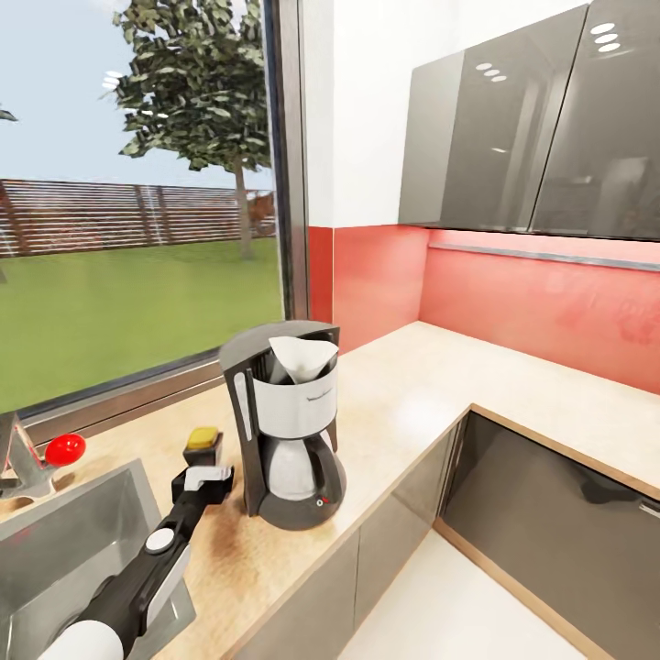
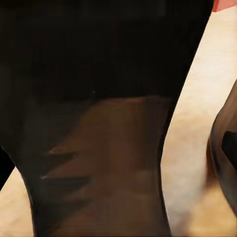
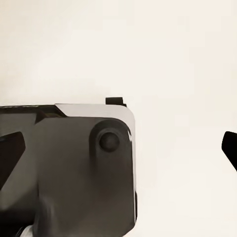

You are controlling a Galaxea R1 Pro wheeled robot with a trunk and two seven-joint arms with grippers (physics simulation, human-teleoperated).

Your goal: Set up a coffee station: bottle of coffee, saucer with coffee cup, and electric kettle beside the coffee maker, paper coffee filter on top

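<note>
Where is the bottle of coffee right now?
In the head view the bottle of coffee stands on the kitchen countertop, just left of the coffee maker, with the left tool right at it; the left wrist view shows its dark body close up.

The left pincer (image 1: 203, 478) hides most of the bottle of coffee (image 1: 203, 441); only its yellow cap shows. Whether its jaws grip cannot be told.

A steel sink (image 1: 64, 541) serves as landmark: a faucet (image 1: 18, 458) stands at its far rim, a red ball (image 1: 65, 449) just beyond it, a window (image 1: 137, 202) behind, grey wall cabinets (image 1: 513, 128) well right.
</note>
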